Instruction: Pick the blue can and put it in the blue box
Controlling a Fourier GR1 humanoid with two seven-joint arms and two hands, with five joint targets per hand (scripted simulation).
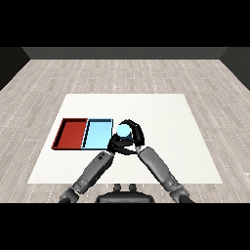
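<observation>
The blue can (123, 130) stands upright just right of the light blue tray (97, 134), close to its right rim. My right hand (136, 133) is curled round the can from the right and behind, with the can's pale top showing between the fingers and the thumb. Whether the can rests on the table or hangs just above it I cannot tell. My left hand (114, 145) lies low in front of the can, at the blue tray's near right corner, partly merged with the right hand's dark shape.
A red tray (72, 133) lies directly left of the blue tray, sharing a wall with it. Both trays hold nothing. The white table (171, 127) stretches wide to the right and behind the trays, with grey plank floor all around.
</observation>
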